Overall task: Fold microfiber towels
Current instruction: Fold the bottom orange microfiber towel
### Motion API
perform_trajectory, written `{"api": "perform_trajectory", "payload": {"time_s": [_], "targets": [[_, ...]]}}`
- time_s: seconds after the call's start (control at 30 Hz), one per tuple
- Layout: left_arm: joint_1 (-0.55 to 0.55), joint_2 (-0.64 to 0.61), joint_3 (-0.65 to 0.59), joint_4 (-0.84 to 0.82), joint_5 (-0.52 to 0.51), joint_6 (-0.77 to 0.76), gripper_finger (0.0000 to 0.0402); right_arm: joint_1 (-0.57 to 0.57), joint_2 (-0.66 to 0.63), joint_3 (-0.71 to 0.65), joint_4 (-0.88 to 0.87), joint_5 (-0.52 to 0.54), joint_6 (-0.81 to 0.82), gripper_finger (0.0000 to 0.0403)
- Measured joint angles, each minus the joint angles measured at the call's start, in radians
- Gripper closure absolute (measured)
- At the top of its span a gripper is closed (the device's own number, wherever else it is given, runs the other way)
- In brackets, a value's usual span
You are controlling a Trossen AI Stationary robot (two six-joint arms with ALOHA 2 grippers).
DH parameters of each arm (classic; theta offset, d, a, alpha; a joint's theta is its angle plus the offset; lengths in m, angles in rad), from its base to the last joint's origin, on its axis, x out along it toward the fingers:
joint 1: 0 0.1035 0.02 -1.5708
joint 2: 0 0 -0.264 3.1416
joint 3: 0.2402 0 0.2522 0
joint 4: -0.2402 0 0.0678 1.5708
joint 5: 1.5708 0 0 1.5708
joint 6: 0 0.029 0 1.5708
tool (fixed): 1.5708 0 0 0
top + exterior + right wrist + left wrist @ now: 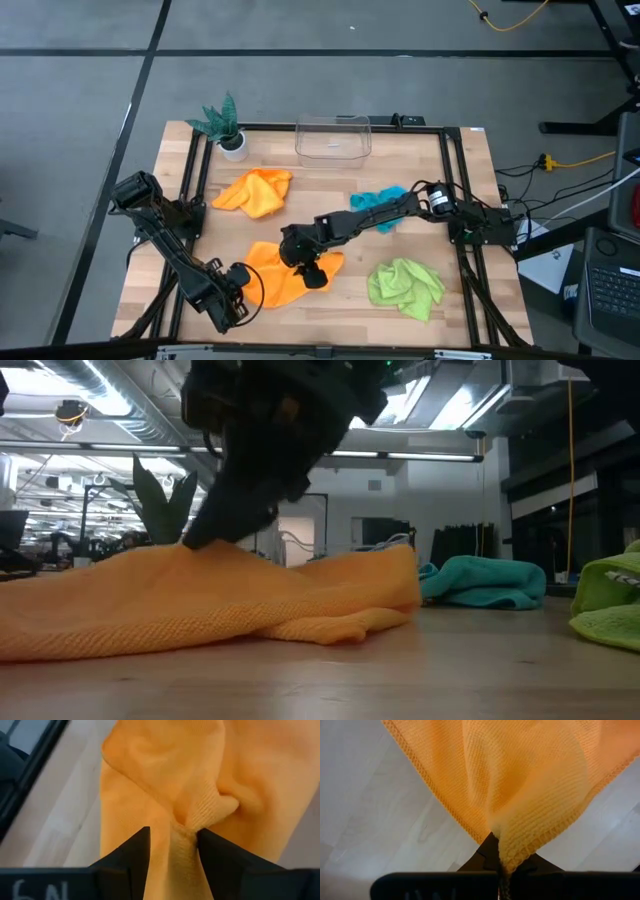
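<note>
An orange towel [285,278] lies crumpled on the table near its front edge, between my two grippers. My left gripper [245,290] is at its near-left end, shut on it. My right gripper [310,270] reaches in from the right, stands over the towel's middle and is part open around a fold of it. In the low view the towel [250,600] lies on the table and rises to a ridge under a gripper [215,530]. A second orange towel [255,192], a teal towel [378,205] and a lime green towel [405,285] lie loose on the table. My left gripper pinches a hemmed corner of the orange towel [515,851] between its two fingers. The cloth spreads away from the fingers in soft folds above the table. One layer or several, I cannot tell. My right gripper holds its two fingers part open around a raised fold in the towel's middle [187,827], coming from above and slanting down. The cloth bunches up at the fingertips. The rest of the towel lies on the table around it.
A small green plant in a white pot [228,128] and a clear plastic box [333,138] stand at the table's far edge. Black rails [195,170] run along the table's left and right sides. Bare wood shows at the near edge [330,320].
</note>
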Motion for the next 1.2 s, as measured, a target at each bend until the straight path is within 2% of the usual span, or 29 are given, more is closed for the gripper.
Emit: {"api": "perform_trajectory", "payload": {"time_s": [0.13,0.47,0.6,0.73,1.03,1.2], "targets": [[0.000,0.000,0.000,0.000,0.000,0.000,0.0401,0.008,0.002,-0.002,-0.061,0.028,0.005,0.0253],[0.000,0.000,0.000,0.000,-0.001,0.000,0.0401,0.040,0.002,-0.002,-0.073,0.026,0.020,0.0329],[0.000,0.000,0.000,0.000,-0.001,0.000,0.0401,0.058,0.002,-0.002,-0.073,0.024,0.050,0.0340],[0.000,0.000,0.000,0.000,-0.001,0.000,0.0401,0.069,0.002,-0.002,-0.071,0.023,0.052,0.0329],[0.000,0.000,0.000,0.000,-0.001,0.000,0.0401,0.084,0.002,0.001,-0.060,0.021,0.053,0.0256],[0.000,0.000,0.000,0.000,-0.001,0.000,0.0401,0.107,0.002,0.043,-0.061,0.019,0.032,0.0235]]}}
